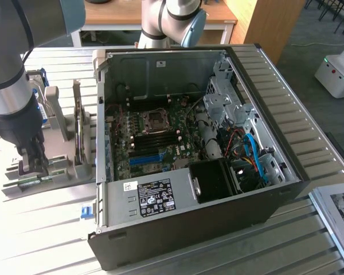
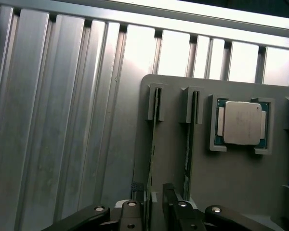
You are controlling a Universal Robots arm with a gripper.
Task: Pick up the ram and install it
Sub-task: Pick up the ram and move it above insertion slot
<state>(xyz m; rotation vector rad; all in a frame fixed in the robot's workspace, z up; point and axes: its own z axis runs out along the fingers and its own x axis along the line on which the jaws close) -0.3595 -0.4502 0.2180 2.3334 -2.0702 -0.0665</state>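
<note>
From my station, the slatted bench (image 1: 246,252) carries an open PC case (image 1: 178,220) in the middle, lying on its side with the motherboard (image 1: 155,132) facing up. The arm (image 1: 8,86) stands at the exterior view's left, well apart from the case, reaching down to a grey holder (image 2: 231,183) on the bench.

The relation I care about is in the wrist view. The ram (image 2: 154,144) stands on edge in one of the holder's slots, its long axis running straight under the claw (image 2: 154,204) along the slot. The claw hangs directly over the stick's middle part with its jaws only a little open, one finger on each side of the thin edge, so the board sits in the gap. I see no squeeze on it yet, and I judge it not gripped. The ram is therefore in its holder, not in the case.

A second stick (image 2: 189,144) stands parallel in the neighbouring slot, just beside the outer finger. A CPU (image 2: 241,122) lies flat in its own pocket beyond that.

A white-and-black label (image 1: 155,195) sits on the metal box at the case's front. Its print is too small for me to read.
</note>
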